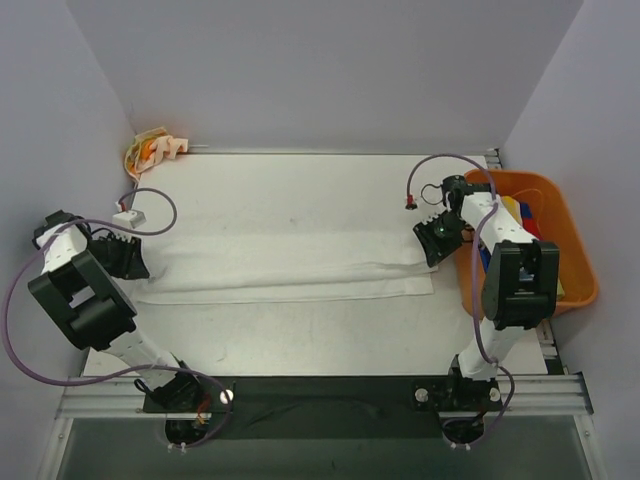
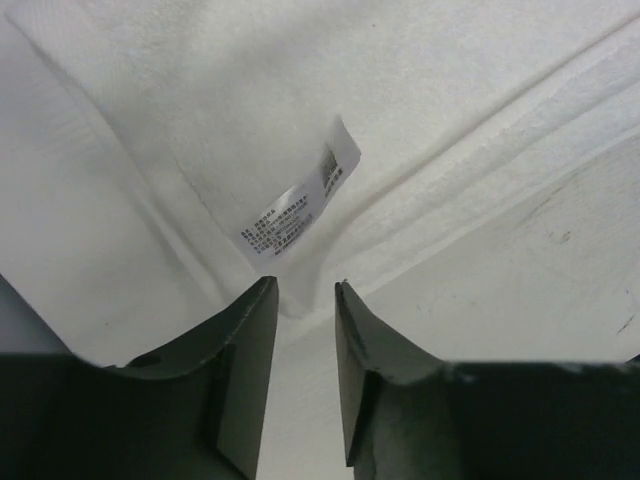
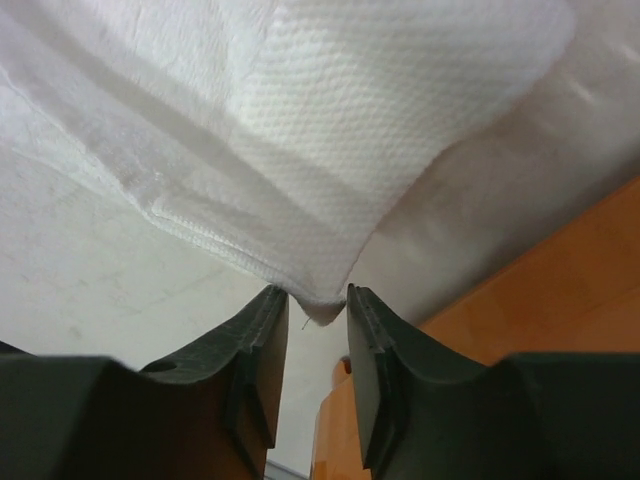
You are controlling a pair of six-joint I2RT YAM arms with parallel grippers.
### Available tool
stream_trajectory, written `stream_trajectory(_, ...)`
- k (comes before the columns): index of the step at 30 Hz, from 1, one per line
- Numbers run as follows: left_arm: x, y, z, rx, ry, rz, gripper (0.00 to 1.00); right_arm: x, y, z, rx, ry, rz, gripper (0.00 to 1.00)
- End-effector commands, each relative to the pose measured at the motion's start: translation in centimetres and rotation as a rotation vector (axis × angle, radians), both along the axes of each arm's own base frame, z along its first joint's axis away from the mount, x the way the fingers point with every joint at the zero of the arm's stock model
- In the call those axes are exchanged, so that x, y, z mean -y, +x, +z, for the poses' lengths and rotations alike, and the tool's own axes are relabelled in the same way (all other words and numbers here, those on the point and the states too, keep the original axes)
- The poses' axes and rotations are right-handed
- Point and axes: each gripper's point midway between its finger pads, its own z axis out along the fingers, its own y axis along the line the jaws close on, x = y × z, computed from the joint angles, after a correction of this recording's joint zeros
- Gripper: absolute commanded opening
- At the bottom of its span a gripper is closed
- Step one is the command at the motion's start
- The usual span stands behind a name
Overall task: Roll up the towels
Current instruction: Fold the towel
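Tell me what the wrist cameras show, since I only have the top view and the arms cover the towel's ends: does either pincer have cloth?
Observer: On the left wrist view, creases in the towel run towards the gap of the left pincer. It doesn't look pinched.
Operator: And the right?
Observer: A towel corner sits between the fingertips of the right pincer and doesn't seem to be gripped.
Operator: Anything near the left one that I can't see?
Observer: A care label lies on the cloth just beyond the tips, outside the gap.
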Motion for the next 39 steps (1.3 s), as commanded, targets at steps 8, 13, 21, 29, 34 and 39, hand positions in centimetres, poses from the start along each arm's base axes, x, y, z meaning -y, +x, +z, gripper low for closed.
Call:
stream_trajectory(8,0.5,-1.1,3.4,0.109,-0.112,-0.081,0.53,1.3,-2.4,2.8,0.025,0.004,0.027,0.38)
stream_trajectory(13,2.3,0.4,3.7,0.097,-0.138,-0.099,0.52,-1.3,-0.2,4.8,0.032,0.071,0.000,0.35)
stream_trajectory(21,1.5,3.1,3.3,0.100,-0.073,0.045,0.63,-1.1,2.4,3.9,0.024,-0.005,-0.196,0.33)
stream_trajectory(29,-1.3,7.2,1.9,0.111,0.058,0.223,0.66,-1.8,5.9,3.2,0.128,-0.071,-0.344,0.32)
stream_trajectory(34,-1.5,8.2,-0.4,0.055,0.094,0.245,0.64,-3.3,6.5,1.2,0.119,-0.117,-0.292,0.25)
stream_trajectory(39,-2.2,9.7,-2.2,0.028,0.114,0.307,0.59,-2.9,6.9,-1.0,0.104,-0.196,-0.272,0.19)
